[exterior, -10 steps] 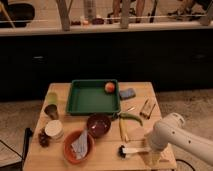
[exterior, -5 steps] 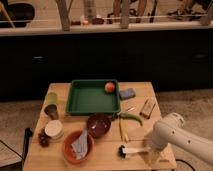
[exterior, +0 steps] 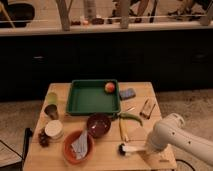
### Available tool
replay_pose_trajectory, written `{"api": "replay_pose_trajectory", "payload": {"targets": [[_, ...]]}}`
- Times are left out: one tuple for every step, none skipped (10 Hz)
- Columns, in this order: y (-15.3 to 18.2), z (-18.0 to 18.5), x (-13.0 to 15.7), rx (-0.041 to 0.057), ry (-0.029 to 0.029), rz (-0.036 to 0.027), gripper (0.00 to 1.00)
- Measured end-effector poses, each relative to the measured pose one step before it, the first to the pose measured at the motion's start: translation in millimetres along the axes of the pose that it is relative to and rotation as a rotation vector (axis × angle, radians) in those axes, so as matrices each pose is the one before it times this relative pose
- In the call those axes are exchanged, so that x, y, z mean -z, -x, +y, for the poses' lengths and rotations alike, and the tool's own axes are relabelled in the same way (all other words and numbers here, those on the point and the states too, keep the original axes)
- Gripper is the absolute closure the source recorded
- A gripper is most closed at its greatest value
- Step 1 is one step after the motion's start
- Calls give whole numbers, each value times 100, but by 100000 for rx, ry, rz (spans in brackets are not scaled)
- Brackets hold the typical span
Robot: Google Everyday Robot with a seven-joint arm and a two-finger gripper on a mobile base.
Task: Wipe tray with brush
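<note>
- One claw sits at the slim white-handled, black-headed brush on the wooden worktop; whether it grips cannot be told.
- Shallow green plastic tray lies well apart.

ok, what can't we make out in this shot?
Camera view:
Pincer, bottom right at the brush: covered by the arm; contact with the brush unclear.
Brush handle's far end: behind the arm.
Arm: cut off by the right edge.
Orange bowl contents: too small.
</note>
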Motion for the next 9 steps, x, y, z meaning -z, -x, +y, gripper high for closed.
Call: {"api": "replay_pose_trajectory", "payload": {"targets": [[246,-147,656,-97,-744,-97,93],[552,-252,1612,-472,-960,-223,97],[395,-170,1341,-98,-262,-34,97],[111,-107,805,-143,-423,43,97],[63,-141,335,-322,-562,325,97],[533,-461,165,-19,-1254,-178,97],[384,-280,479,-467,-1006,-2,97],[503,-413,1040,-540,-1336,-185,97],[505,-337,1068,-209,-874,109,97]]}}
